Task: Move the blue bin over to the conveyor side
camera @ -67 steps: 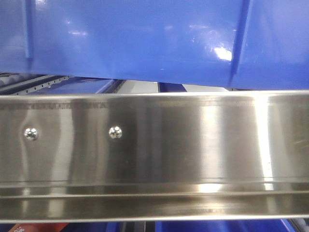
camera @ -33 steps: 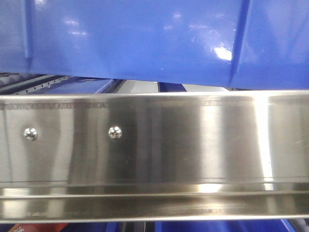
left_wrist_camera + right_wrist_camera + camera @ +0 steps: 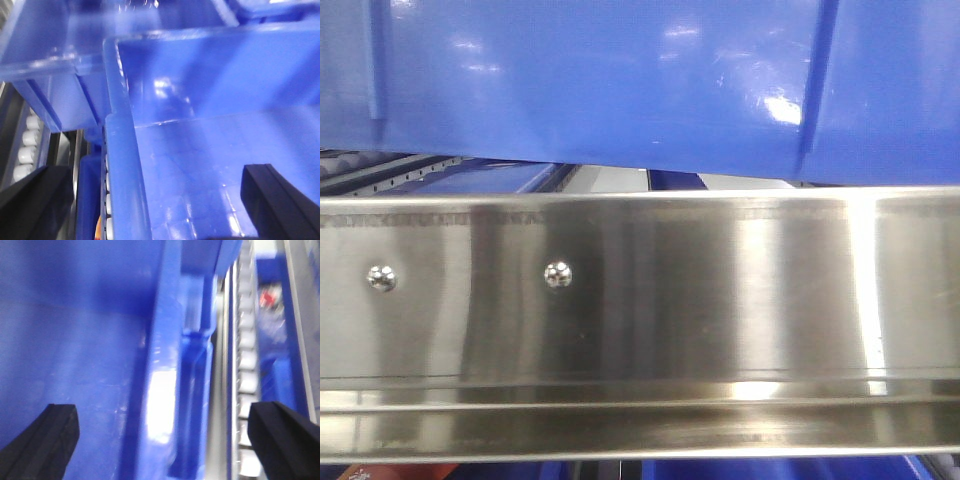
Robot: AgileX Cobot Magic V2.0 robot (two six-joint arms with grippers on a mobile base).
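The blue bin (image 3: 620, 80) fills the top of the front view, its glossy ribbed wall just above the steel rail. In the left wrist view I look down into the blue bin (image 3: 215, 145). My left gripper (image 3: 155, 175) is open and straddles the bin's left rim (image 3: 122, 165), one finger outside and one inside. In the right wrist view my right gripper (image 3: 164, 410) is open and straddles the bin's right rim (image 3: 162, 365), one finger inside and one over the rollers. Neither gripper's pads touch the rim. The dark conveyor belt is out of view.
A shiny stainless rail (image 3: 640, 300) with two rivets spans the front view below the bin. White rollers run beside the bin on the left (image 3: 25, 150) and right (image 3: 247, 375). Another blue crate (image 3: 50, 55) stands behind. Something orange (image 3: 100, 231) and something red (image 3: 267, 297) show lower down.
The bin's wall has not visibly shifted in the front view. The rail has not moved.
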